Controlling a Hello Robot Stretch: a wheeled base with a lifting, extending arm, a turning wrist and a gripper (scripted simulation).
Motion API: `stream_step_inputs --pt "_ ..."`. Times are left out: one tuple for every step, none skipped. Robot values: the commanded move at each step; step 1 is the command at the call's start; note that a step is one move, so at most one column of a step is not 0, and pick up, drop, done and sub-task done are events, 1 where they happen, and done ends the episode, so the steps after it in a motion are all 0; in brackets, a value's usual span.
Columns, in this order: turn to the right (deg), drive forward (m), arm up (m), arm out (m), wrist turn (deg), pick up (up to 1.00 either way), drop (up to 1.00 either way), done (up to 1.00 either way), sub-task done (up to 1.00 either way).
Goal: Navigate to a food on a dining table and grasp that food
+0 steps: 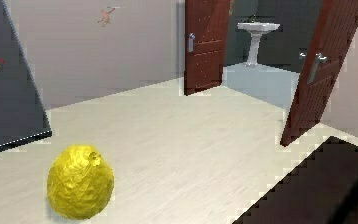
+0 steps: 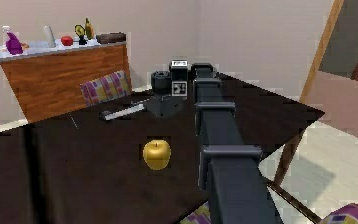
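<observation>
A yellow apple (image 2: 156, 153) lies on the dark dining table (image 2: 77, 160) in the arm side view, just left of the arm's dark bar (image 2: 227, 150). Farther out over the table sits the gripper's dark body (image 2: 167, 92), next to the two white marked squares (image 2: 180, 67). Its thin grey fingers (image 2: 127, 110) reach left from the body. The gripper (image 2: 110, 116) has only bare tabletop at its far end and holds nothing. The apple is well short of the fingers, nearer the picture's bottom.
A plaid-cushioned chair (image 2: 105, 88) stands at the table's far side, before a wooden counter (image 2: 57, 75) bearing bottles and a bowl. In the forward view a yellow ball (image 1: 80, 183) lies on pale floor, the table's corner (image 1: 317, 190) shows bottom right, and open brown doors (image 1: 317, 70) flank a sink (image 1: 257, 35).
</observation>
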Motion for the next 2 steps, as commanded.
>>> stream_step_inputs --pt "0.0 0.00 0.00 0.00 27.0 0.00 0.00 0.00 0.00" --pt "0.0 0.00 -0.24 0.00 0.0 0.00 0.00 0.00 0.00"
